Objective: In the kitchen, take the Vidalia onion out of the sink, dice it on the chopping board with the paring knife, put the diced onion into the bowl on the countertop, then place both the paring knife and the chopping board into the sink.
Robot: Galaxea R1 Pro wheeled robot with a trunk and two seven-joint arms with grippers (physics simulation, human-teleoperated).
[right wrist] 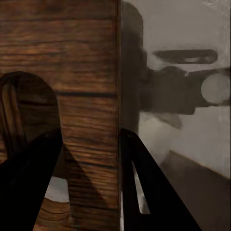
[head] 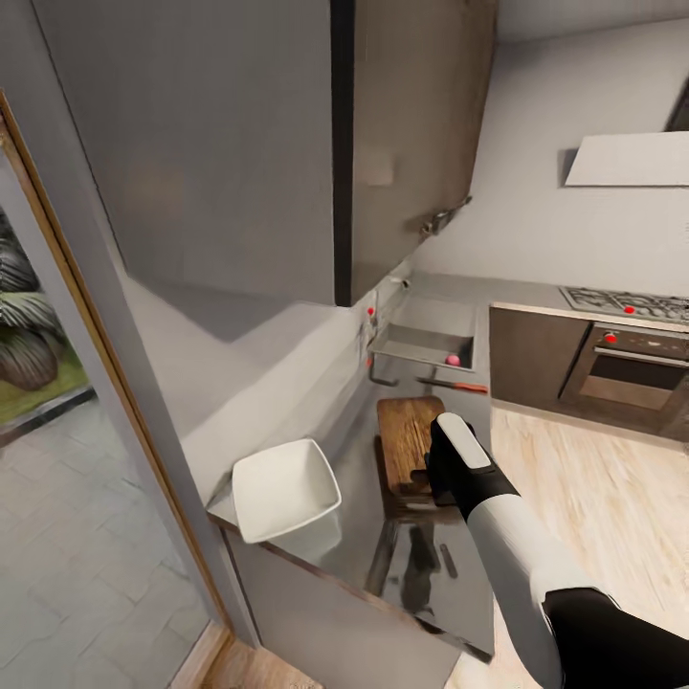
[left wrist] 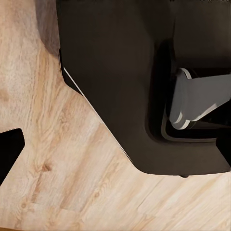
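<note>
Straddling the chopping board (right wrist: 82, 72) edge — right gripper (right wrist: 89, 159), jaws parted; left's untellable.

A home kitchen: grey tabletop (head: 421, 574) with a steel sink (head: 426, 344), built-in oven (head: 627, 373) under a gas hob (head: 627, 304), wall cabinets (head: 411, 124), wood floor (head: 593, 488).

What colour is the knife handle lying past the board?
Red, with a dark blade; the knife shows best in the head view, between board and sink.
</note>
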